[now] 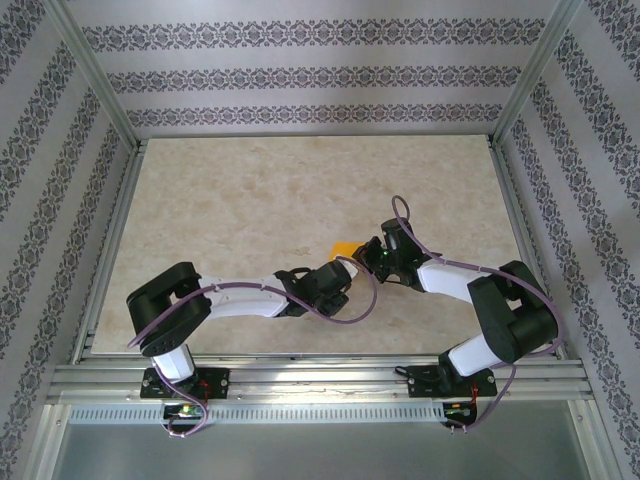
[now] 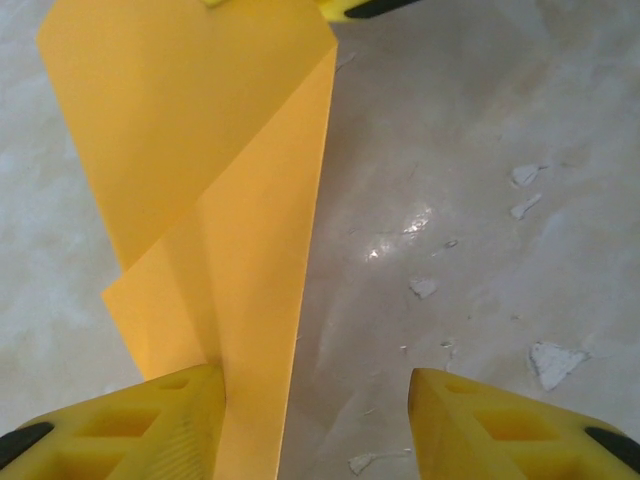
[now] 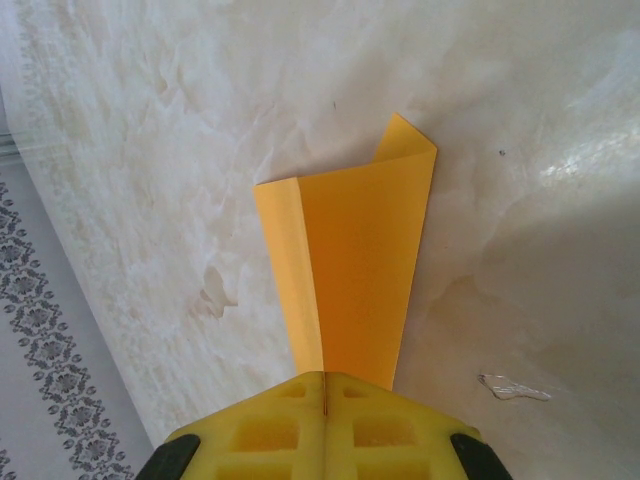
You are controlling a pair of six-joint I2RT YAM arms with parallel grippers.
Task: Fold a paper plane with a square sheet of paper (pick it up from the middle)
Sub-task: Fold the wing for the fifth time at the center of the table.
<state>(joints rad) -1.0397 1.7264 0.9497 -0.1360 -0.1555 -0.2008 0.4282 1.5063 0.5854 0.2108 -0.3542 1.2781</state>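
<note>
Clearly, the folding is sitting somewhere in its middle: the thin, bright orange sheet of paper is already carrying a long crease and a turned-over flap, but it is not yet looking like a pointed dart. The right hand is pinching one narrow end of the sheet, its yellow fingers pressed fully together. The left hand is standing with its fingers parted at the opposite end, holding nothing. The sheet's edge is lying against the inner face of one finger, while the other is hanging well apart over bare surface. Both hands are meeting near the middle of the pale marbled worktop, with the paper between them; whether the sheet is resting on the worktop or hanging just above it, I cannot tell.

The next move is probably calling for the left hand to take a fresh hold or press a crease, matching edges carefully, since the free corner is curling. Room is looking generous: bare worktop is stretching out all round, and the patterned walls are standing well away.
</note>
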